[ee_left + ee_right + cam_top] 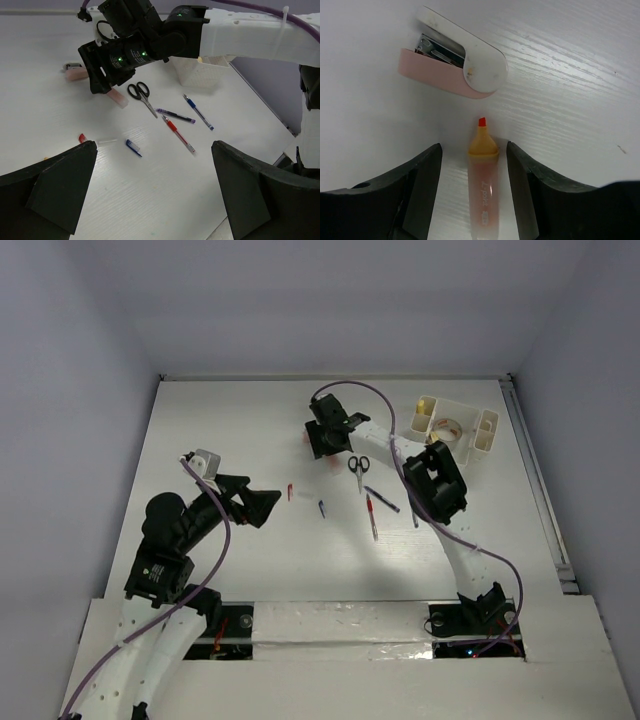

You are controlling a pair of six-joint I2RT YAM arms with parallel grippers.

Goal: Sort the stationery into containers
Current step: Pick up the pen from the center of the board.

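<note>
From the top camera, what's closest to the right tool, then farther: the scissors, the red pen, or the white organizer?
1. Scissors, right next to the right tool, just to the right in the view.
2. Red pen, lower in the view.
3. White organizer, far to the right.

Setting. White table (230, 430) with faint wood grain, extending on all sides of the right gripper (318, 445). Plain pale grey-lilac walls (330, 300) rise beyond that gripper and to either side of it. A metal rail (540, 490) edges the table well to its right. Soft glare lies on the tabletop nearer than it.
</note>
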